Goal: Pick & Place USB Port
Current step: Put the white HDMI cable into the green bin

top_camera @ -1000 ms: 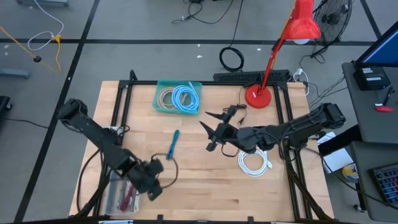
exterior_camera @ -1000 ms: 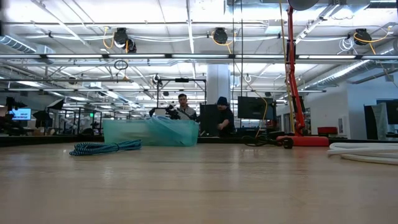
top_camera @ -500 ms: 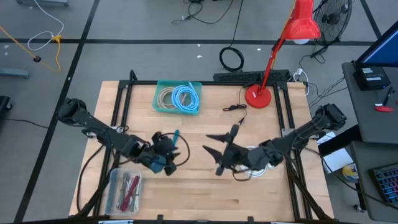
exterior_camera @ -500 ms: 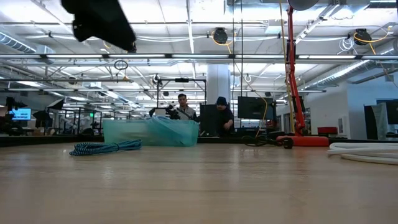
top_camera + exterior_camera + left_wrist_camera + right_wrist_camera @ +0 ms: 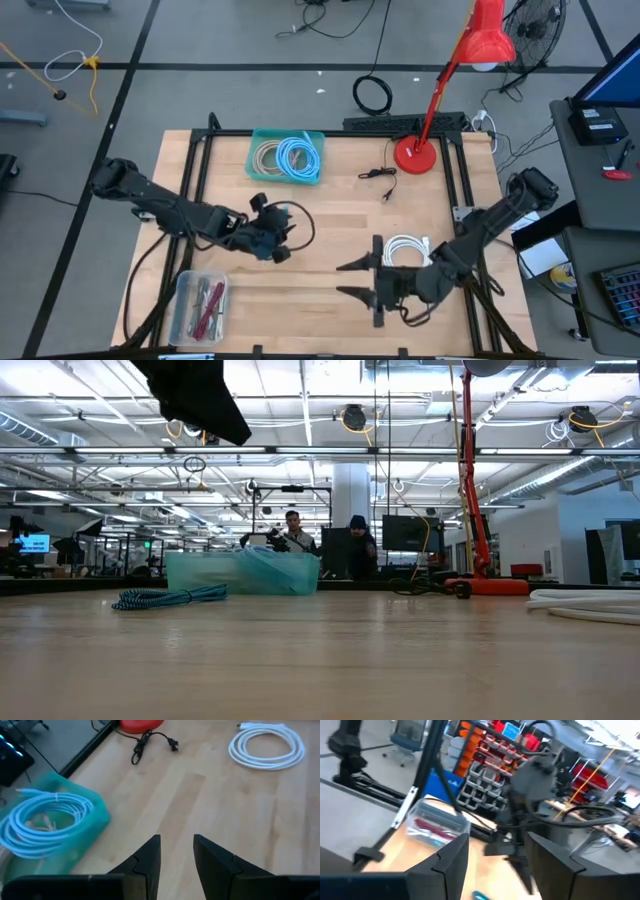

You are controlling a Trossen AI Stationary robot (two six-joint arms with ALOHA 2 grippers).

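The blue braided cable [image 5: 165, 597] lies flat on the table in front of the teal bin [image 5: 285, 157], seemingly almost beneath the left gripper [image 5: 280, 240] — fingers slightly apart, empty — while the right gripper [image 5: 352, 280], spread wide, hangs well apart by the white coil [image 5: 405, 250].

On the light wooden desk [image 5: 330, 200], the teal plastic bin [image 5: 287, 156] holding a coiled blue cable [image 5: 299, 157] sits at the back. The red desk lamp base [image 5: 414, 155] stands to its right. A coiled white cable [image 5: 405, 251] lies front right, and a clear plastic box [image 5: 199, 306] sits front left.
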